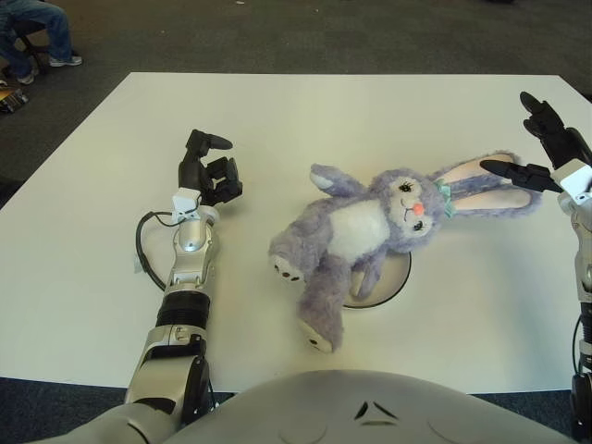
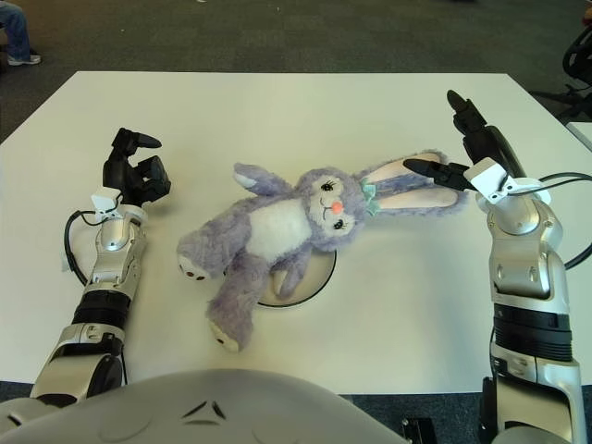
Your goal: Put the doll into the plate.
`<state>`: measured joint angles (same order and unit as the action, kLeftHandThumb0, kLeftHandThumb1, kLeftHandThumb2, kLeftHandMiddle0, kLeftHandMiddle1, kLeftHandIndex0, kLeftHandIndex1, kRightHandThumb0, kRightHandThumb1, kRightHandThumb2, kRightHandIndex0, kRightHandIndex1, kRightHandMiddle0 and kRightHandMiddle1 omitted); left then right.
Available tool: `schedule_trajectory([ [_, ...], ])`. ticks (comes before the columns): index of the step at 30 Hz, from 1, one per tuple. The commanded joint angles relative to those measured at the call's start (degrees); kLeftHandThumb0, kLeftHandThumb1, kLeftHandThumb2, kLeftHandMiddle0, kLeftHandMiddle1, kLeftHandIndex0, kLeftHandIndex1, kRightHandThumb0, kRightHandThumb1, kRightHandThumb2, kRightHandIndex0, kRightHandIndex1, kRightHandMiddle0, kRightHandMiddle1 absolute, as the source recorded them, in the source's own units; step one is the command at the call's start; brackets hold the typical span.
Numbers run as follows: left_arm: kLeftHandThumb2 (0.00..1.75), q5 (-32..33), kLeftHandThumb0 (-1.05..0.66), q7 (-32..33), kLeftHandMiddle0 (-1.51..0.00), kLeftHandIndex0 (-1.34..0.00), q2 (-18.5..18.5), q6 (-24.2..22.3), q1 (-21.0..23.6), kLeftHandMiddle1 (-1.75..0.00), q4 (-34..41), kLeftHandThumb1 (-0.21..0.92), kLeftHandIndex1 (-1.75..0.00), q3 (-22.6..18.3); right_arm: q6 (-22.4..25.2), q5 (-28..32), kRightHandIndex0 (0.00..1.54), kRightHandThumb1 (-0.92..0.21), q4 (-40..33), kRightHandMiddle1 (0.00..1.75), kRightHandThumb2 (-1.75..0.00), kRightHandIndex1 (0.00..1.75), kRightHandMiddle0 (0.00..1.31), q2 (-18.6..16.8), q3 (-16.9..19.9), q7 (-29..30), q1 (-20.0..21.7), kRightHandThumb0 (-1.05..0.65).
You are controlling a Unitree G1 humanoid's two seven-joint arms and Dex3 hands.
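A purple plush rabbit doll with a white belly and long pink-lined ears lies on its back across a small white plate, covering most of it; only the plate's lower right rim shows. My right hand is open, fingers spread, just right of the doll's ears and holding nothing. My left hand shows to the left of the doll, apart from it, fingers curled and empty.
A white table holds everything. A black cable loops beside my left forearm. A person's legs show on the dark carpet at the far left. Another cable runs by my right arm.
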<state>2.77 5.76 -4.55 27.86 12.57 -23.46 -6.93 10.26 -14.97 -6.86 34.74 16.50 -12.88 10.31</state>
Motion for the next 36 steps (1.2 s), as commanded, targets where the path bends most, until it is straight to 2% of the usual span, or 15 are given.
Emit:
schedule_trajectory([
  [1,1.08,0.2,-0.42,-0.6,-1.23,-0.46,2.0,-0.5,-5.0,-1.75,-2.9,0.51,-1.75,0.2,0.6,1.3,0.15,-0.89,4.0,0.53,-0.27,0.88,0.0,-1.7,2.4,3.9,0.9,-0.72],
  [4,1.08,0.3,-0.42,-0.8,-1.23,-0.46,2.1,-0.6,-4.9,-1.75,-2.9,0.51,-1.75,0.2,-5.4,1.3,0.2,-0.84,14.2,0.69,-0.37,1.0,0.0,-1.4,3.0,8.5,1.9,-0.66],
  [7,1.07,0.5,-0.42,-0.9,-1.24,-0.46,2.1,-0.7,-4.8,-1.75,-2.9,0.51,-1.75,0.3,-8.0,0.0,0.25,-0.76,18.0,0.88,-0.51,1.1,0.0,-1.5,2.1,12.4,3.8,-0.61],
  [10,1.07,0.6,-0.42,-1.1,-1.24,-0.46,2.1,-0.8,-4.9,-1.75,-2.7,0.51,-1.75,0.3,-10.7,-1.1,0.32,-0.64,21.8,1.21,-0.71,1.31,0.04,-1.3,0.9,15.9,5.4,-0.52],
  [11,1.07,0.7,-0.42,-1.1,-1.24,-0.46,2.1,-0.8,-4.9,-1.75,-2.7,0.51,-1.75,0.2,-11.7,-1.5,0.34,-0.63,23.6,1.25,-0.74,1.35,0.06,-1.2,0.4,17.1,6.2,-0.51],
  [13,1.08,0.7,-0.42,-1.1,-1.24,-0.46,2.1,-0.7,-4.9,-1.75,-2.8,0.51,-1.75,0.2,-13.2,-1.9,0.42,-0.67,26.6,1.44,-0.74,1.49,0.18,-0.7,-0.3,19.0,7.4,-0.21],
  [15,1.08,0.7,-0.42,-1.2,-1.24,-0.46,2.1,-0.7,-4.9,-1.75,-2.8,0.5,-1.75,0.1,-14.4,-2.0,0.46,-0.65,28.8,1.51,-0.79,1.54,0.23,-0.3,-0.7,20.1,8.2,-0.11],
  [19,1.08,0.4,-0.42,-0.9,-1.23,-0.47,2.1,-0.7,-4.9,-1.75,-2.8,0.5,-1.75,0.1,-14.4,-2.5,0.52,-0.56,30.1,1.62,-0.94,1.6,0.28,0.0,-1.4,21.8,8.8,-0.03],
  [25,1.09,0.1,-0.42,-0.6,-1.23,-0.47,2.2,-0.5,-5.0,-1.75,-2.8,0.5,-1.75,0.1,-15.1,-2.9,0.55,-0.47,32.9,1.69,-1.09,1.64,0.32,0.7,-2.3,23.2,9.0,-0.01],
  [30,1.08,0.3,-0.42,-0.9,-1.23,-0.47,2.1,-0.4,-5.1,-1.75,-2.7,0.5,-1.75,0.1,-18.0,-3.5,0.61,-0.38,41.2,1.65,-1.2,1.67,0.4,1.6,-3.8,25.7,11.3,-0.01],
  [36,1.09,0.5,-0.42,-1.2,-1.23,-0.47,2.2,-0.2,-5.1,-1.75,-2.8,0.5,-1.75,0.1,-16.6,-4.2,0.63,-0.32,41.2,1.57,-1.25,1.72,0.47,1.4,-5.1,28.0,11.4,0.0],
])
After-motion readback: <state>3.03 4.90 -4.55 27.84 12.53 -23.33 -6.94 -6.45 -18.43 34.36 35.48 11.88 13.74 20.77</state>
